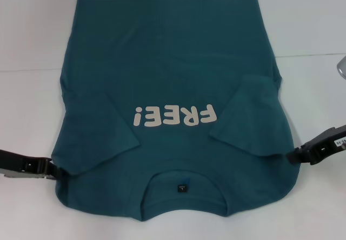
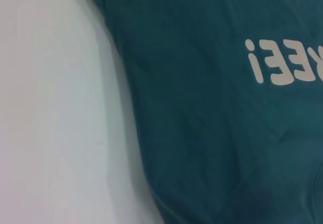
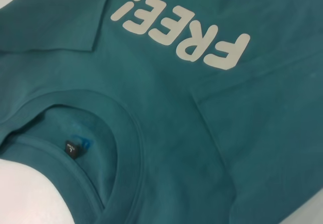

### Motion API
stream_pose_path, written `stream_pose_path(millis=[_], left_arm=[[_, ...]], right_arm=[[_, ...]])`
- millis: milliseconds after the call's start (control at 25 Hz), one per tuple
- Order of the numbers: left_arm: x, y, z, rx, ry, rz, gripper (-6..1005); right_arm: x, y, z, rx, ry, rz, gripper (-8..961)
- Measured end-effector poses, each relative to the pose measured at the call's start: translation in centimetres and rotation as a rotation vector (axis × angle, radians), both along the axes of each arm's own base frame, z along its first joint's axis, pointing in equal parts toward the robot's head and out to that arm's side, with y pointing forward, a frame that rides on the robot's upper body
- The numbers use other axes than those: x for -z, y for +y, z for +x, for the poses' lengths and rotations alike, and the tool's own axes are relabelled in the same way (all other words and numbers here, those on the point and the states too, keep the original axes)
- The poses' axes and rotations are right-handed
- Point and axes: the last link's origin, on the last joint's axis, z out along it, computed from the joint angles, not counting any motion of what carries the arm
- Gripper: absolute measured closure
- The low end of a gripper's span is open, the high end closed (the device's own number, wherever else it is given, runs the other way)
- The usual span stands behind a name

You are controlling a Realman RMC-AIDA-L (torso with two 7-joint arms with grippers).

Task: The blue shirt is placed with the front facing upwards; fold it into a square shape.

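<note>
— Teal cloth: where is the blue shirt?
— Flat on the white table, front up, collar toward the robot, hem far, sleeves folded in.
— And the arms?
— Left gripper touches the near left shoulder edge, right gripper the right; whether either grips, I cannot tell.

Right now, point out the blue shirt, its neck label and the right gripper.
blue shirt (image 1: 167,56): head view, on the plain cloth above the lettering.
neck label (image 3: 71,148): right wrist view, on the small black tag inside the collar.
right gripper (image 1: 296,155): head view, on its tip at the shirt's edge.
</note>
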Motion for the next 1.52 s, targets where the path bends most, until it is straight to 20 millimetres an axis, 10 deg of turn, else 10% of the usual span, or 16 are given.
stream_pose_path(millis=[440, 920, 1520], left_arm=[[1.5, 0.0, 1.5, 0.039, -0.007, -0.066, 955], [-1.5, 1.3, 0.6, -0.024, -0.045, 0.107, 951], [-0.7, 1.7, 1.2, 0.026, 0.038, 0.077, 623]], right_arm=[[0.3, 0.1, 0.4, 0.009, 0.000, 0.006, 915], [0.4, 0.2, 0.5, 0.005, 0.001, 0.003, 916], [0.2, 0.5, 0.5, -0.001, -0.006, 0.016, 915]])
